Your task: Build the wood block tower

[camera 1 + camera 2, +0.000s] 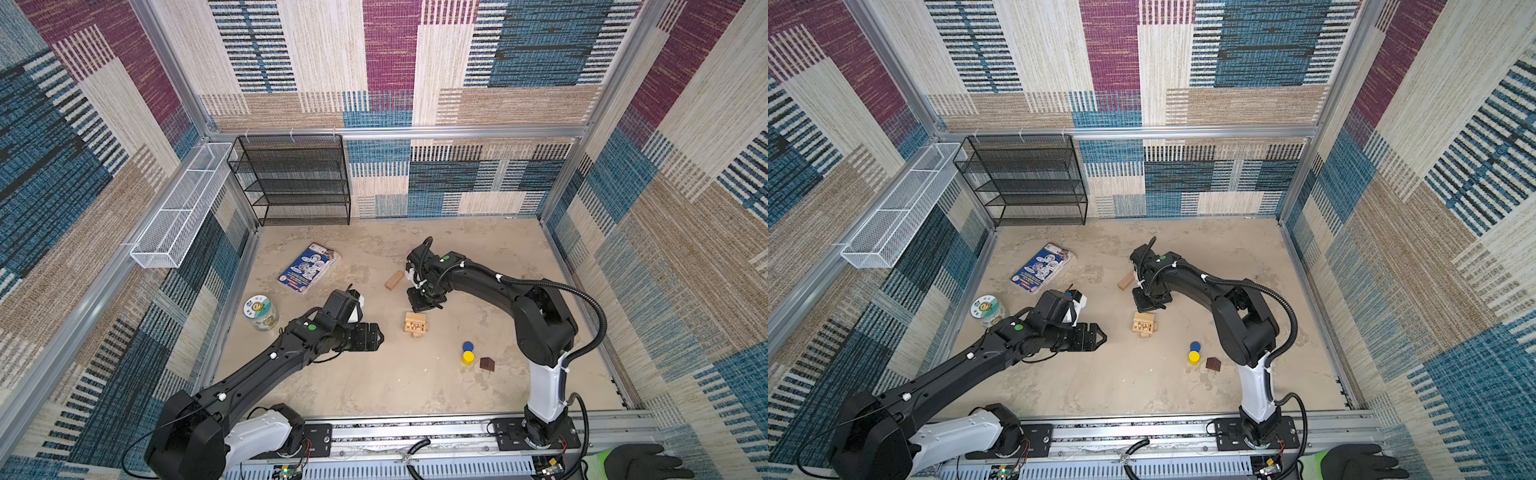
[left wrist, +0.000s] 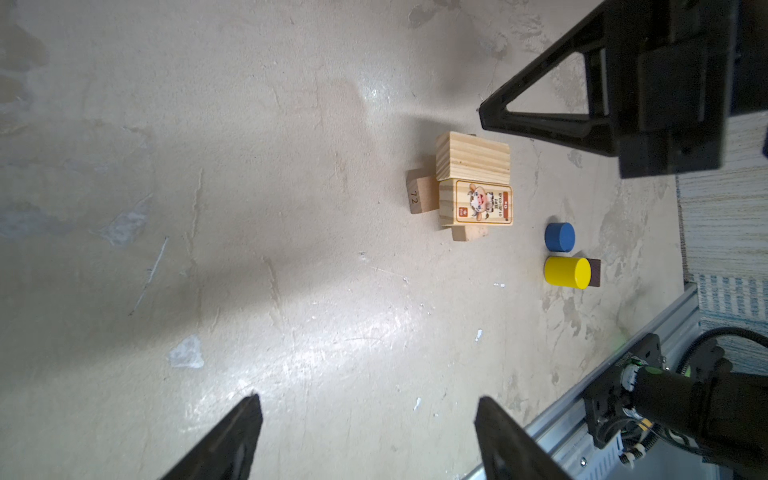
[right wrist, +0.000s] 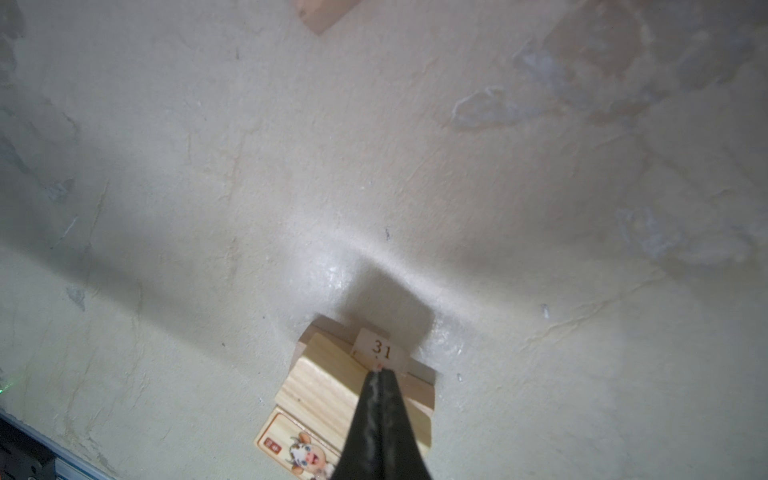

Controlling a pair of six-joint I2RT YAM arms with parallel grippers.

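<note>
— Somebody's black-gloved hand [image 1: 646,460] is lying by the front rail [image 1: 415,432], closest to us. Are you watching the arms?

— Yes, the right gripper [image 3: 379,371] is pinched fully together, carrying nothing, and its tips are hanging at the far edge of the tower [image 1: 415,325]. Touching the wood or just clear of it, I'm not managing to tell.

— That's what is worrying me. The tower is sitting in the middle of the table [image 1: 374,386], a low criss-cross of pale bars with the cow-printed bar [image 2: 484,203] in its upper layer. One sideways nudge from those closed tips and I'm guessing the upper bars are sliding off.

— And the left gripper [image 1: 380,336]?

— Gaping wide, empty, pointing at the tower from the left, with nothing between them.

— What's waiting to go on?

— One loose bar [image 1: 394,280] is lying just left of the right gripper, so that gripper is standing beside the way from it to the tower. Nearer us, the blue disc [image 1: 468,346], yellow cylinder [image 1: 468,357] and dark-brown house-shaped piece [image 1: 487,364] are huddling together. Grabbing one is risking knocking its neighbours.

— The blue printed packet [image 1: 308,268] and round labelled jar [image 1: 261,312]?

— Sitting off left, well apart, blocking nothing.
</note>
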